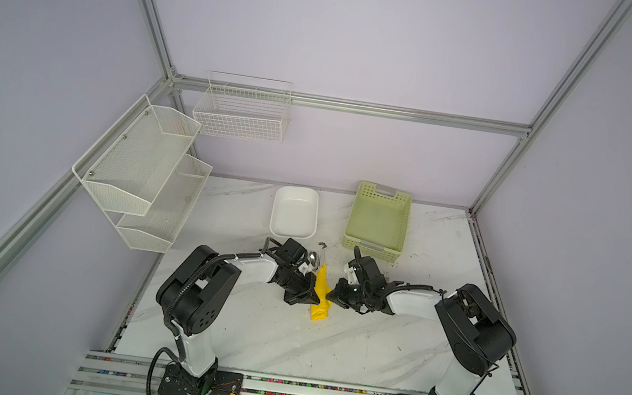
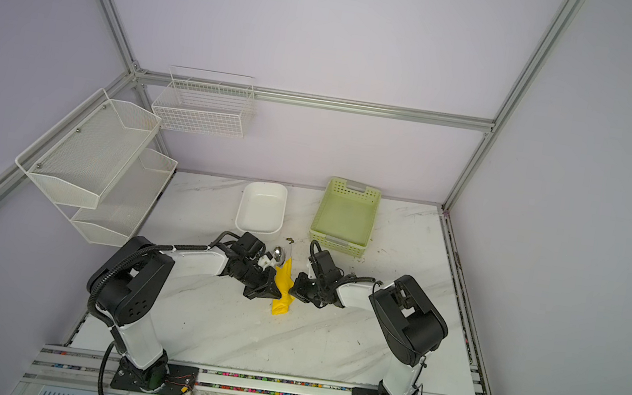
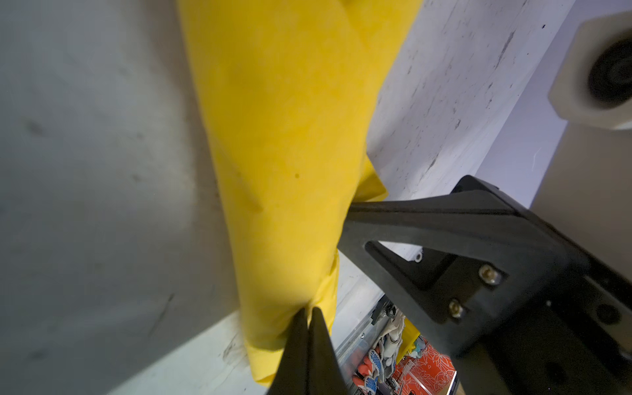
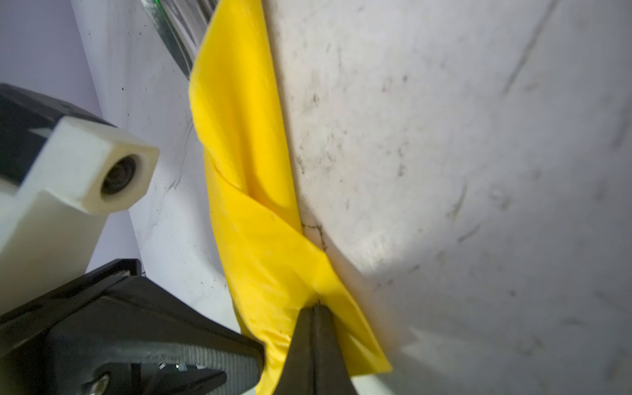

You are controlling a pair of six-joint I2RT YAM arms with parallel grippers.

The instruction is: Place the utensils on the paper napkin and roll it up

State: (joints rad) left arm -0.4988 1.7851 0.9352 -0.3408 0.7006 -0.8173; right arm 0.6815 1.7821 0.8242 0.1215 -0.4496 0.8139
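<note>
Marbled white tabletop [image 1: 369, 340] is carrying the paper napkin [image 1: 321, 291], lying rolled just below frame centre in both top views. The utensils [image 1: 313, 257] are poking out of its upper end. The left gripper [image 3: 309, 313] and right gripper [image 4: 316, 306] are pinching its folds from either side, jaws fully closed. A green basket [image 1: 378, 220] is sitting above and to the right.

The yellow paper napkin [image 1: 320, 296] lies rolled into a narrow, creased bundle on the marble tabletop [image 1: 327, 347] — wider at its near end, tapering away. The utensils' [image 1: 313, 258] silver heads — a spoon bowl among them — show at its far end.
</note>
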